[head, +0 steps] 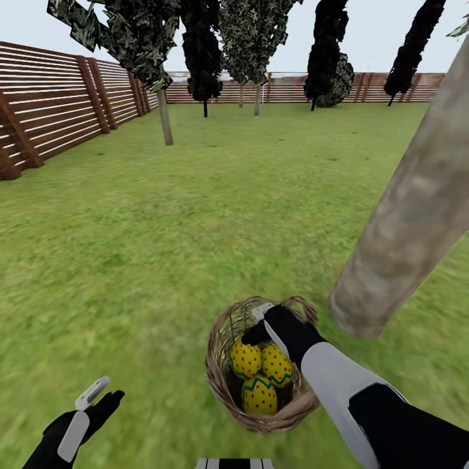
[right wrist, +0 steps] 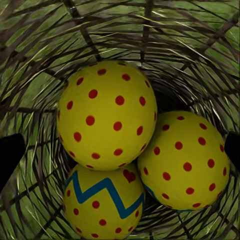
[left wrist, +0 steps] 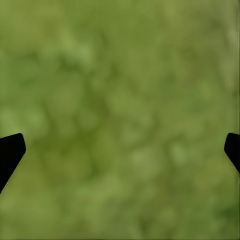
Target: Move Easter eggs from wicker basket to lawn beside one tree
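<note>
Slatted wooden fence (head: 58, 111) at back; dark narrow cypresses (head: 326, 52); pale sky (head: 371, 26).

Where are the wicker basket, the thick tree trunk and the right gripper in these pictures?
wicker basket (head: 220, 355), head view, on its woven left wall.
thick tree trunk (head: 410, 215), head view, on the middle of the bark.
right gripper (head: 259, 320), head view, between its fingertips above the basket's far rim.

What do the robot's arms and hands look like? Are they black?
Mostly, yes. The right gripper is black with a white strip on a finger, and the arm behind it has a smooth white sleeve-like shell, then black again. The left gripper is black too, with white strips on its flat fingers. No cables or markings show.
</note>
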Available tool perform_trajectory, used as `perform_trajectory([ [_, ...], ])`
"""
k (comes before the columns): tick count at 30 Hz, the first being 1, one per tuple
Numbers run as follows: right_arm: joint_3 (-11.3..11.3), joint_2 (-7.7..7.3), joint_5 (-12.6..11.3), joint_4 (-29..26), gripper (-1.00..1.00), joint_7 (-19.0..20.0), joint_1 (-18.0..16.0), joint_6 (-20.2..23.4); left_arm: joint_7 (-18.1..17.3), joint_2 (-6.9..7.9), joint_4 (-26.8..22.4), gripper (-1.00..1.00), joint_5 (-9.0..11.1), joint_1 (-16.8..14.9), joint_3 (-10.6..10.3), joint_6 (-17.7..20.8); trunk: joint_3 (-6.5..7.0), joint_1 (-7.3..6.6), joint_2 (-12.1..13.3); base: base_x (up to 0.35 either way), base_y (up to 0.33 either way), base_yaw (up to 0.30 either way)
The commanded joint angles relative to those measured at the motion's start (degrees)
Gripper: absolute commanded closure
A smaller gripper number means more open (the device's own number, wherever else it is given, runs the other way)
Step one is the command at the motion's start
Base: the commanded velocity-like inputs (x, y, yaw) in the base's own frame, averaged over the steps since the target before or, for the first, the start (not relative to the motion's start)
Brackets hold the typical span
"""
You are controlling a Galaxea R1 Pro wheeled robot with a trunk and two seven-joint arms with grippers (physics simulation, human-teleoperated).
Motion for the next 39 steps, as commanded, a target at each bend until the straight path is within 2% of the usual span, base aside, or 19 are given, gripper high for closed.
perform_trajectory([
  [1,0.1,0.0,0.1,0.0,-1.0,0.2,0.0,0.2,0.4,0.0,-0.1,-1.0,0.6,0.0,0.0,0.3,-0.05,0.02,0.0,0.21,0.159,0.0],
  [16,0.1,0.0,0.0,0.8,-1.0,0.1,0.4,0.7,0.4,-0.1,-0.1,-1.0,0.6,0.0,0.0,0.3,-0.05,0.02,0.0,0.024,0.018,0.0],
  [19,0.2,0.0,0.1,0.6,-1.0,-0.1,0.4,4.5,0.4,-0.17,-0.1,-1.0,0.7,0.0,0.0,0.3,-0.72,0.09,-0.1,0.0,0.0,0.0],
  [22,0.2,0.0,0.1,0.2,-1.0,-0.1,0.4,5.8,0.4,-0.17,-0.1,-1.0,0.7,0.0,0.0,0.3,-1.38,0.17,-0.1,0.0,0.0,0.0],
  [32,0.2,0.0,0.2,-1.0,-1.0,0.1,0.4,5.7,0.4,-0.19,0.0,-1.0,0.7,0.0,0.0,0.3,-3.6,0.43,-0.2,0.0,0.0,0.0],
  [39,0.1,-0.11,0.0,-2.3,-1.0,-0.1,-1.9,5.8,0.2,-1.71,0.1,-1.0,0.7,1.2,-0.1,0.4,-3.49,0.43,-0.2,0.0,0.001,-0.042],
])
